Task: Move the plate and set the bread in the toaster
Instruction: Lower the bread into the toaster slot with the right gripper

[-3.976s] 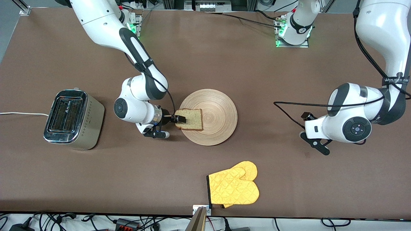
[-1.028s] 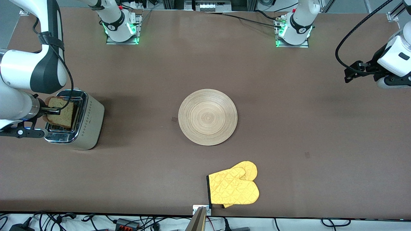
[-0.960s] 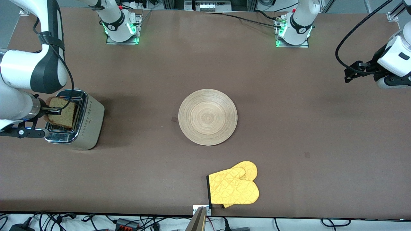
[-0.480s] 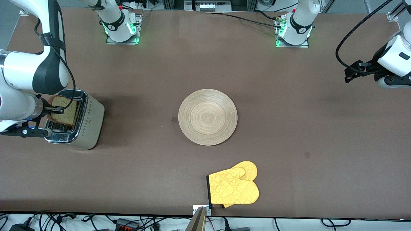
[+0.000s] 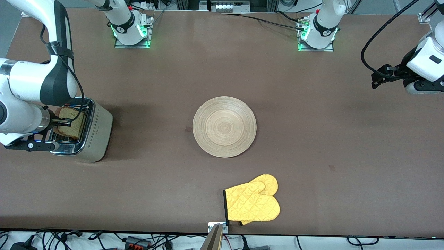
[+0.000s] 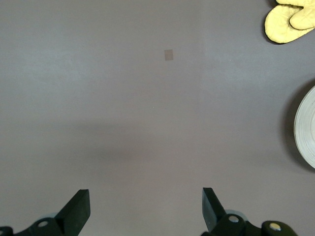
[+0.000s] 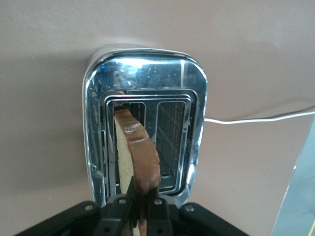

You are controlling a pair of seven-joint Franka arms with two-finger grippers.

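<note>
The chrome-topped toaster stands at the right arm's end of the table. My right gripper is over it, shut on the top crust of the bread. The slice hangs upright on edge, its lower part inside the slot on the plate's side. The pale wooden plate lies bare at mid-table; its rim also shows in the left wrist view. My left gripper waits open and holds nothing, above the table at the left arm's end.
A yellow oven mitt lies near the table's front edge, nearer to the front camera than the plate. The toaster's white cord trails off the right arm's end of the table.
The right gripper has come up and moved across from the plate, bringing the bread into the toaster slot. The left arm has moved up.
</note>
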